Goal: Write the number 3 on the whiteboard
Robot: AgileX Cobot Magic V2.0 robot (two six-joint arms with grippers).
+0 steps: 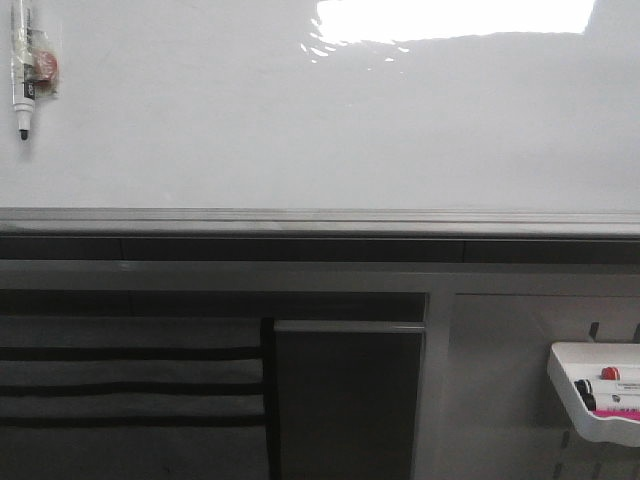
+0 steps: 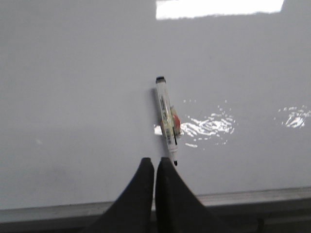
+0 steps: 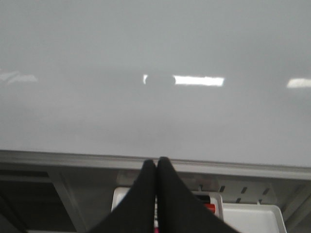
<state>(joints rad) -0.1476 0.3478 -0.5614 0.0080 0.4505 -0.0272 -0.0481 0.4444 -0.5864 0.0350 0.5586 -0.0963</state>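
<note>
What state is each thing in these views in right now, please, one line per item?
whiteboard: blank, no number 3 written yet, light glare at top.
marker on the board: hanging tip down at the upper left, uncapped as far as I can tell.
white tray: mounted below the rail, holding markers.
left gripper: shut, empty, just below the marker tip.
right gripper: shut, empty, above the tray.

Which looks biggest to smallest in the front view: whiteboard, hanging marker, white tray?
1. whiteboard, filling the whole upper half.
2. white tray, cut off at the right edge, so its full size is unknown.
3. hanging marker, slim and partly cropped at the top; its visible length rivals the tray's visible width, but it covers less area.
</note>
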